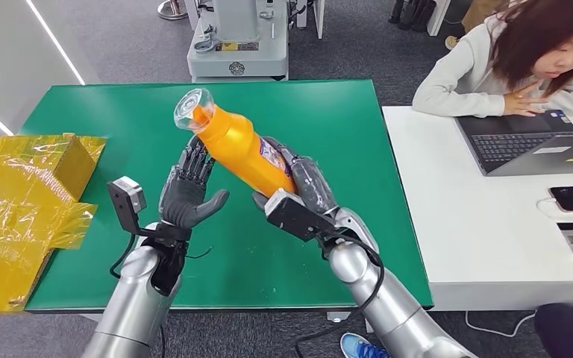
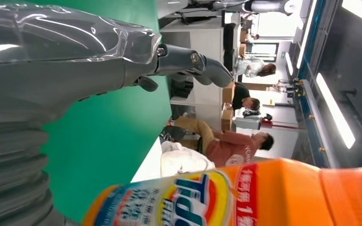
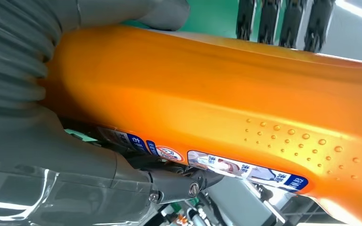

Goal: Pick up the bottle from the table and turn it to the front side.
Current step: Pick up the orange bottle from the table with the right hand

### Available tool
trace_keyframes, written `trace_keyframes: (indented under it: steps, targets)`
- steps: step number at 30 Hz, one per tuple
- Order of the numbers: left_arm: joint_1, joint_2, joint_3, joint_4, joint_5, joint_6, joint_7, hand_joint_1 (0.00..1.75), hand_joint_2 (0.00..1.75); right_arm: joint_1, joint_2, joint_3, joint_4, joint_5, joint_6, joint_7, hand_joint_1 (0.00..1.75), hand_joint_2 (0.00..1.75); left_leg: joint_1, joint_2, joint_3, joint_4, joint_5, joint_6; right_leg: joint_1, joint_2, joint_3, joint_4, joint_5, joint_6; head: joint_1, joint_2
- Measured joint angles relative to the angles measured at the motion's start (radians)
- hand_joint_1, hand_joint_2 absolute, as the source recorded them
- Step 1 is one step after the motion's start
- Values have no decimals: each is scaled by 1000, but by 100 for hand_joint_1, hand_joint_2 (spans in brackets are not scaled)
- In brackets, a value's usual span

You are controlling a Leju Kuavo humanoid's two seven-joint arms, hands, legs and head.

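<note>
The left wrist view shows the orange bottle's [image 2: 226,197] printed label, which the head view barely catches. Above the green worktop [image 1: 328,134], the right robot hand [image 1: 307,183] grips the bottle's lower body, holding it tilted, clear cap up. The left robot hand [image 1: 188,190] is beside it, fingers spread, holding nothing. The right fingers are mostly hidden behind the bottle.

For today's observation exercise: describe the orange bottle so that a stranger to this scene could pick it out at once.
Start at the green table. Above its middle, the robot's right hand grips a glossy orange plastic bottle, tilted, with its clear cap pointing away from the robot; the open left hand hovers beside it. It is the one orange thing, unlike the crinkled yellow wrap at the table's left.
</note>
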Motion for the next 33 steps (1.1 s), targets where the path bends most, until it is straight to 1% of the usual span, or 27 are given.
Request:
trace_keyframes:
  steps: [6,18,24,28,33]
  targets:
    - [-19,3,0,3,7,-14,14,0,175,-45,18,10,88,6,5,8,175,175,0,0,0,0,0,0,0,0,0,0,0,0,0,0]
    - [-42,19,0,22,19,-44,42,0,175,-77,19,18,197,23,-3,16,175,175,0,0,0,0,0,0,0,0,0,0,0,0,0,0]
    - [-82,19,-1,94,39,-33,42,0,175,-77,20,23,188,49,-26,-15,175,175,0,0,0,0,0,0,0,0,0,0,0,0,0,0]
    - [-111,17,-1,145,60,-34,42,0,175,-76,20,42,153,71,-8,-14,175,175,0,0,0,0,0,0,0,0,0,0,0,0,0,0]
    - [-141,16,-1,197,68,-48,42,0,175,-80,20,63,135,85,12,7,175,175,0,0,0,0,0,0,0,0,0,0,0,0,0,0]
